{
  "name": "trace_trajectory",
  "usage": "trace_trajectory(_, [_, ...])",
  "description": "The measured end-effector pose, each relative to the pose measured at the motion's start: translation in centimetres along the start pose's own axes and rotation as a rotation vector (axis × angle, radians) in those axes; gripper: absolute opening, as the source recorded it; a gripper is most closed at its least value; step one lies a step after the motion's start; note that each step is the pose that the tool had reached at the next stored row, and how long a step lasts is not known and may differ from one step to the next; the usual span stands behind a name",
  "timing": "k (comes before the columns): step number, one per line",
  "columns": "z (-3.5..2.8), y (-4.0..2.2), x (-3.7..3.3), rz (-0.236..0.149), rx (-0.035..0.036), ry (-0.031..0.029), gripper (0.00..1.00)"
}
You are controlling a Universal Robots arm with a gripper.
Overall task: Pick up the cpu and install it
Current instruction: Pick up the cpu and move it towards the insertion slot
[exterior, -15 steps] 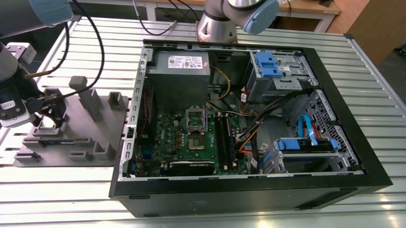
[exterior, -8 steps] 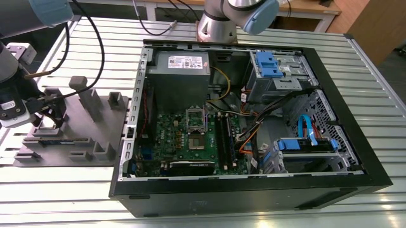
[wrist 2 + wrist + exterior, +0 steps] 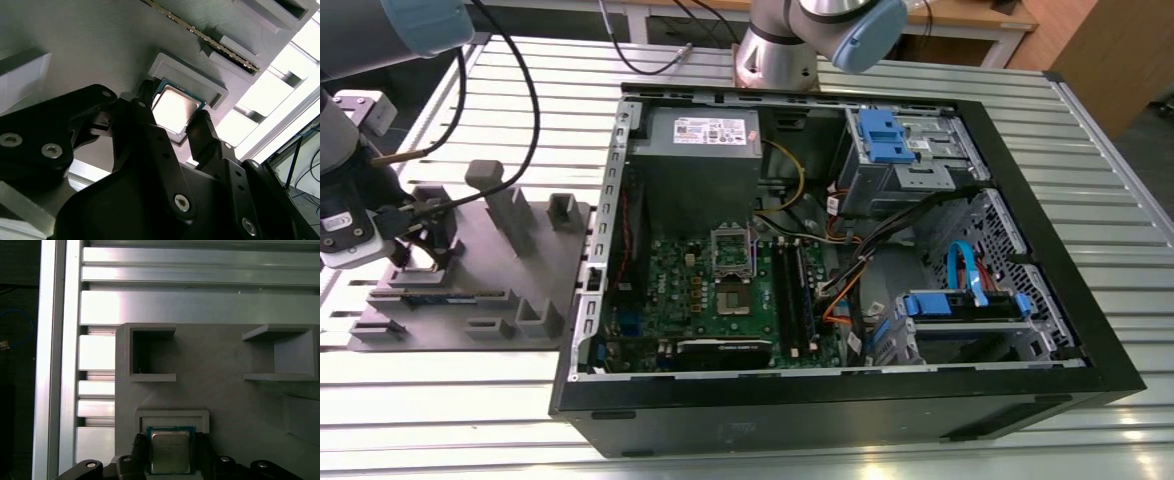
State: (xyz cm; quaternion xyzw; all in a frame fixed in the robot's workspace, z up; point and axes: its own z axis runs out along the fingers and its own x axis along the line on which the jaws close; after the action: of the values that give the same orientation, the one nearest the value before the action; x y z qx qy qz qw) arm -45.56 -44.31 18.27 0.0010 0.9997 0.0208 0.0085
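1. The black two-fingered hand [image 3: 172,112] points down at the tray. Its fingers [image 3: 200,131] are closing in on the chip, one beside each of two opposite edges, but not yet gripping it.
2. The small flat square cpu [image 3: 170,452], with a silvery metal top and a thin green-tan rim, lies directly between those fingers and straight ahead of the hand. Being square, it has no long axis, and its sides run square to the line along which the fingers close. It appears seated in its raised square pocket rather than lifted.
3. That pocket belongs to the grey moulded tray [image 3: 225,390]. A long thin dark memory stick [image 3: 210,42] lies in a slot of the tray just beyond the pocket.
4. The tray rests on the ribbed aluminium table [image 3: 454,400].
5. Beside the tray, toward the exterior view's right, is the open black computer case [image 3: 1067,330]. The rectangular metal socket frame [image 3: 731,262] on its green board is well apart from the tray.
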Motion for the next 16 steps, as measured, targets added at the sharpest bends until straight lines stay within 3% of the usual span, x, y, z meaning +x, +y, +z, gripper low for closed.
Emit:
trace_trajectory(2, [0.0,0.0,0.0,0.0,0.0001,0.0001,0.48])
trace_trajectory(16, [-0.22,0.01,0.0,0.0,-0.0001,-0.0001,0.48])
